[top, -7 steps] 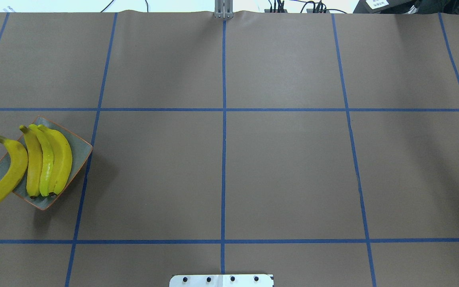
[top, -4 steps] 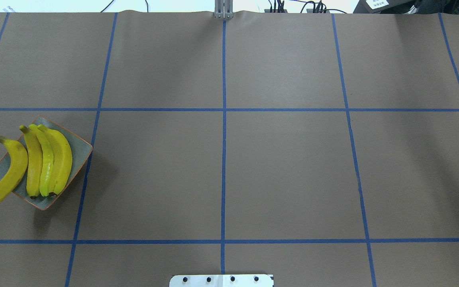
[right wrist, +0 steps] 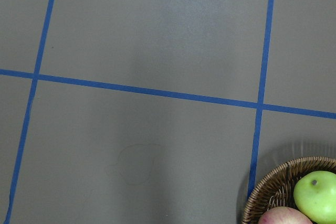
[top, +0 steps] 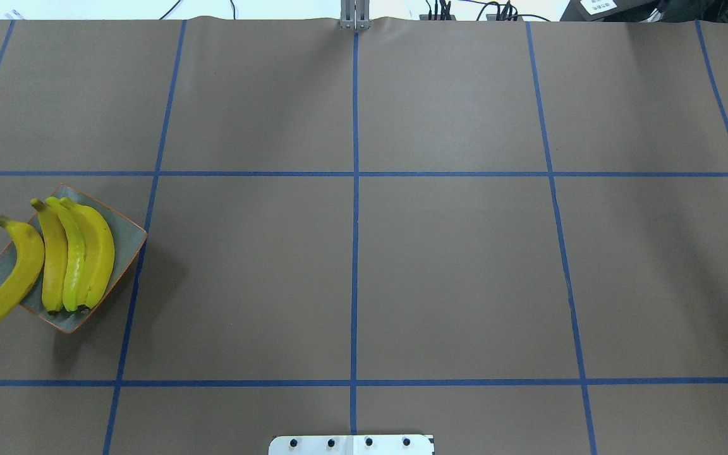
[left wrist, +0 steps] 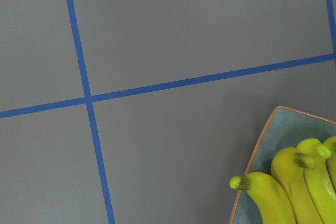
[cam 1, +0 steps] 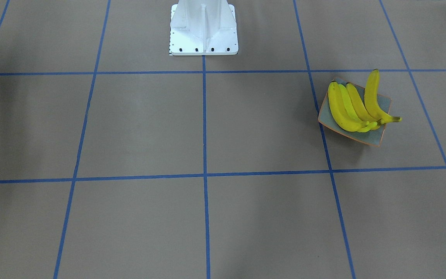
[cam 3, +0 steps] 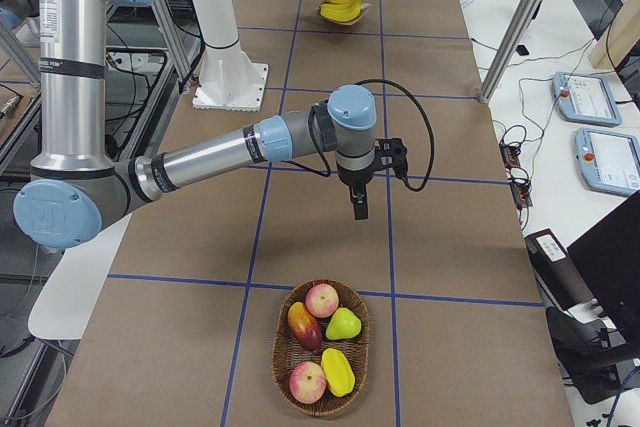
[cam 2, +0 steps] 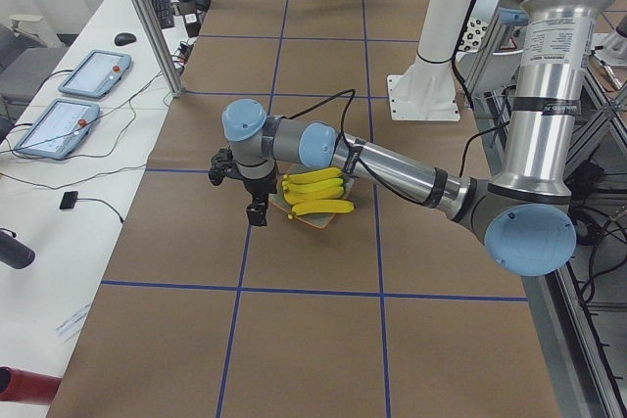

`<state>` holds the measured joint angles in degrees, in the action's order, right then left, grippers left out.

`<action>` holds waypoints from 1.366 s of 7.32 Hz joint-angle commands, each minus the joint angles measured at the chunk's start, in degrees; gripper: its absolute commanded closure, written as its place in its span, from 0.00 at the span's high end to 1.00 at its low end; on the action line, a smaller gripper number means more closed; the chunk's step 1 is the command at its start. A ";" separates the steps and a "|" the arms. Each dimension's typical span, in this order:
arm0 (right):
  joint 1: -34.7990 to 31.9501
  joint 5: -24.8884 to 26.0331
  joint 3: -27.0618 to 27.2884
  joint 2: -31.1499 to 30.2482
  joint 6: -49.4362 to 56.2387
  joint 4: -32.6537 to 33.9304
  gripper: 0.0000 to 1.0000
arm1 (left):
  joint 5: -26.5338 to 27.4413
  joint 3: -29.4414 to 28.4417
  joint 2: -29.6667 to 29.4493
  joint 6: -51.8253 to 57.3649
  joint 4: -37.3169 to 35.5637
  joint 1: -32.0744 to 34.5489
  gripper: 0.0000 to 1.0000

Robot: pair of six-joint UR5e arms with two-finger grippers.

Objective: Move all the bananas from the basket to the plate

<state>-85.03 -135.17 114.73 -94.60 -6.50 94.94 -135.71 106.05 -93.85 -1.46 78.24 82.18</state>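
- The left gripper (cam 2: 257,214) hangs over the table on the near arm; from where I stand I cannot tell whether its jaws are apart or together
- Below it and just off to one side, not straight underneath, sits the plate (top: 127,243) with four bananas (top: 79,256) on it. Three are packed side by side, and the outermost banana (top: 23,272) rides the rim with its dark tip out over the table
- They look light, stiff and glossy, so probably slippery; I would pinch one across the middle of its curve, and take the overhanging one first if any needed shifting
- The right gripper (cam 3: 359,209) hangs well apart from them; whether it is parted or closed I cannot tell
- Below it and off to one side, the basket (cam 3: 276,352) holds other fruit (cam 3: 322,299) and no banana I can see, so the job looks finished
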 commanded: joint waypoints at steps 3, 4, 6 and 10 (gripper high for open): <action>0.04 0.17 0.05 -0.05 0.00 0.07 1.00 | 0.01 0.12 0.60 -0.04 -0.01 0.61 1.00; 0.13 0.17 0.05 0.12 0.00 0.07 1.00 | 0.01 -0.06 0.60 0.05 -0.01 0.53 1.00; 0.13 0.17 0.05 0.38 0.00 0.07 1.00 | 0.01 -0.14 0.60 0.14 -0.01 0.53 1.00; 0.22 0.17 -0.21 0.47 0.00 0.07 1.00 | 0.10 -0.41 0.51 0.14 0.07 0.53 1.00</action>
